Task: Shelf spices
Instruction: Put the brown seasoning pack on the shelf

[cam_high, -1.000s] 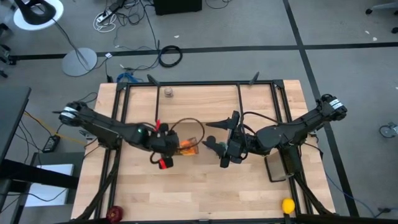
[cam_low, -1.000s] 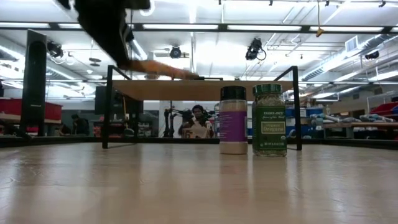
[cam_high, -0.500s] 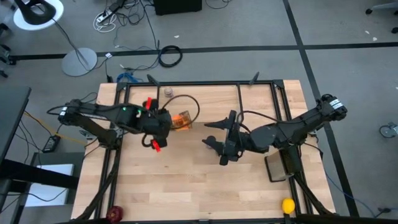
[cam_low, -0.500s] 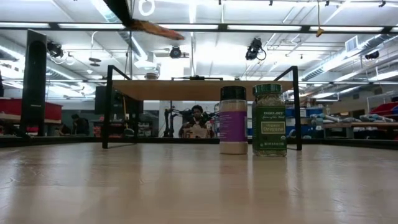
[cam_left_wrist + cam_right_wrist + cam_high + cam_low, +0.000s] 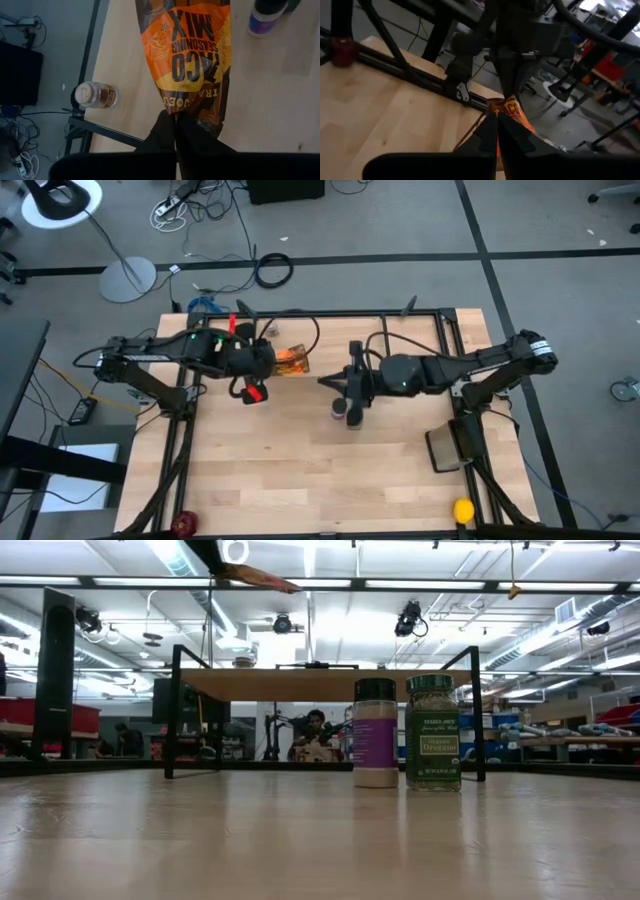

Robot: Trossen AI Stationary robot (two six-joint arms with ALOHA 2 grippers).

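On the left part of the shelf's light wooden board (image 5: 300,470), near its back edge, stands a tiny clear jar with a pale cap and reddish contents (image 5: 95,95), well left of the shelf's middle, right at the black frame rail.

The shelf (image 5: 325,684) is a low riser: a thin light wooden board on slim black metal legs. From table level it spans about the middle half of the width.

The left hand (image 5: 175,134) is pinched fully closed on one end of a flat brown-and-orange foil packet (image 5: 192,55) printed "TACO SEASONING MIX". It hangs clear of the tabletop, above the shelf's left part; in the low view the packet (image 5: 255,578) shows well above the board, not touching it. From overhead it (image 5: 292,360) sits just beside the left arm's wrist.

To the right, in front of the shelf's right legs, stand two upright jars just beside each other: a dark-lidded jar with a purple label and pale powder (image 5: 376,733), then a green-lidded clear jar of green herbs with a green label (image 5: 433,732).

The right hand (image 5: 497,131) is over the tabletop's middle, above these jars, with its fingers pressed together and gripping nothing.

At the near right corner, well apart from the shelf, lies a small yellow ball (image 5: 462,509).
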